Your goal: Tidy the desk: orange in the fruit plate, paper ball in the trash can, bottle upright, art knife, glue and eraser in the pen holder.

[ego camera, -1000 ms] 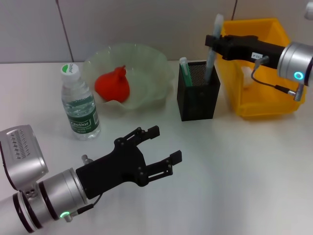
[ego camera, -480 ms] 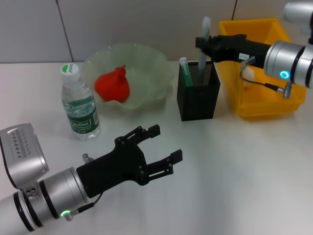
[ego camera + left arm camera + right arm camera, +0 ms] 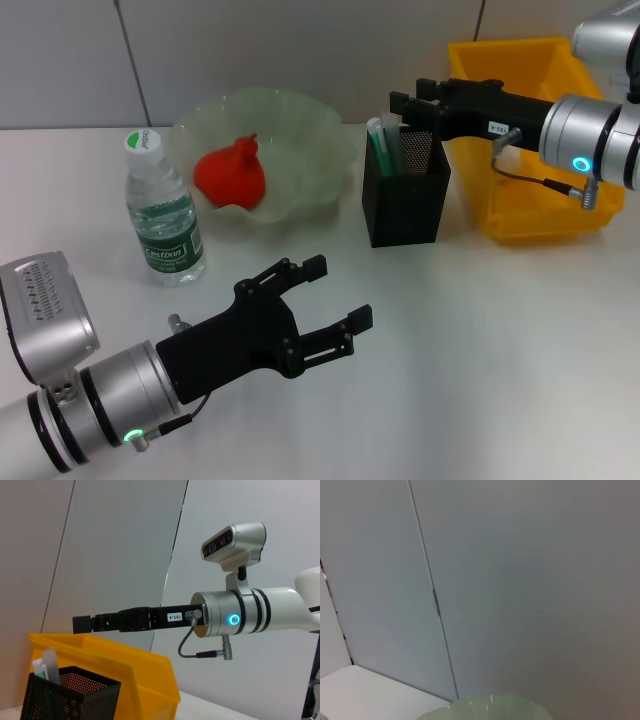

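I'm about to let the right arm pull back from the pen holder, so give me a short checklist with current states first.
1. Right tool over the pen holder: ok.
2. Right tool let go of the item: ok.
3. Items standing inside the holder: ok.
4. Bottle upright: ok.
5. Red fruit in the fruit plate: ok.
6. Left tool open, empty, low over the table: ok.
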